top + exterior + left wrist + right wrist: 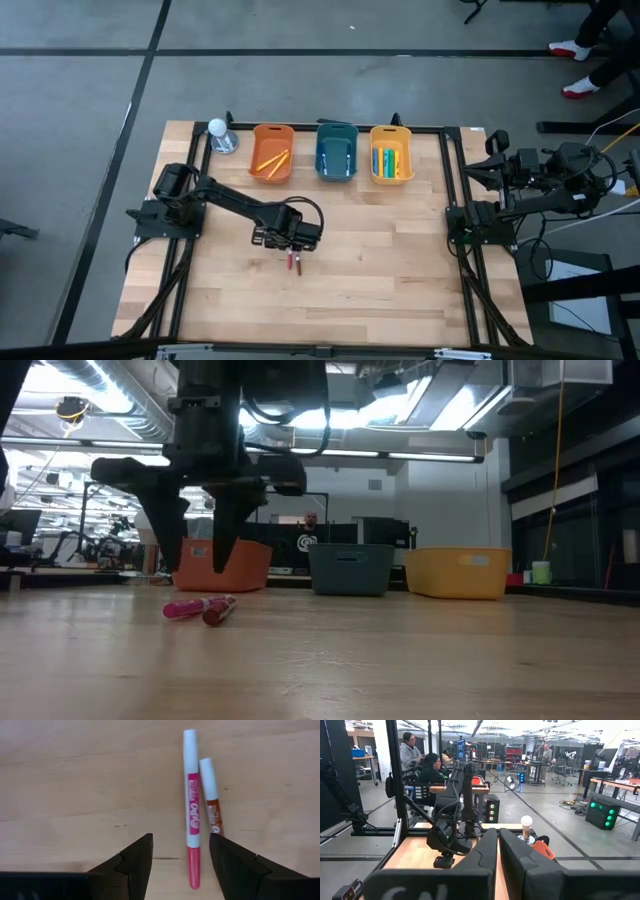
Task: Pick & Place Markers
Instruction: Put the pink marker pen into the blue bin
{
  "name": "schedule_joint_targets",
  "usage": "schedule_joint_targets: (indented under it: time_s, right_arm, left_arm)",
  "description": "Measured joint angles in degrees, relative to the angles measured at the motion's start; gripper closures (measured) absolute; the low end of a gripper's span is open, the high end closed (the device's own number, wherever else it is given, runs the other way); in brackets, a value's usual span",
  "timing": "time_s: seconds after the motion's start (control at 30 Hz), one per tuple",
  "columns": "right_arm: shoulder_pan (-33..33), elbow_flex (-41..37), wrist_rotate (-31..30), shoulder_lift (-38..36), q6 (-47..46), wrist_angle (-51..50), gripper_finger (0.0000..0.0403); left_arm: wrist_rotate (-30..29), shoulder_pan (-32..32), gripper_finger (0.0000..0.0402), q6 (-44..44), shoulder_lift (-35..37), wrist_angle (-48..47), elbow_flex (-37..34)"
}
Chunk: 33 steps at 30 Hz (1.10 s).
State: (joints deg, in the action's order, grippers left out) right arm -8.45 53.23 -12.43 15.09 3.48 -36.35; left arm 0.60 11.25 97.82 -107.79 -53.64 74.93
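Observation:
Two markers lie side by side on the wooden table: a white-bodied one with a pink cap (pixel 191 810) and a white-bodied one with a red-brown band (pixel 212 795). The low view shows them flat on the table (pixel 200 607). My left gripper (pixel 180 865) hangs open just above them, pointing down. The pink marker's capped end shows between its fingers, which stand clear of the table (pixel 200 550). More markers lie in the orange bin (pixel 272 152), the blue bin (pixel 336 152) and the yellow bin (pixel 391 154). My right gripper (pixel 498 836) waits shut at the table's right edge.
The three bins stand in a row along the far edge. A white ball on a grey base (pixel 219 133) stands left of the orange bin. A black frame (pixel 455 200) borders the table. People sit at desks in the room beyond.

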Motion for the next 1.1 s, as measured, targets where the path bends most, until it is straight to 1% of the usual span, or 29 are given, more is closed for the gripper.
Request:
schedule_joint_targets:
  time_s: [0.3, 0.6, 1.1]
  right_arm:
    - [0.0, 0.0, 0.0, 0.0, 0.0, 0.0, 0.0382]
    - [0.0, 0.0, 0.0, 0.0, 0.0, 0.0, 0.0382]
    - [0.0, 0.0, 0.0, 0.0, 0.0, 0.0, 0.0382]
  left_arm:
    - [0.4, 0.0, 0.0213, 0.2, 0.0, 2.2, -2.4]
    - [0.4, 0.0, 0.0213, 0.2, -3.1, 4.0, -0.1]
    - [0.8, 0.0, 0.0213, 2.6, -3.1, 4.0, -0.5]
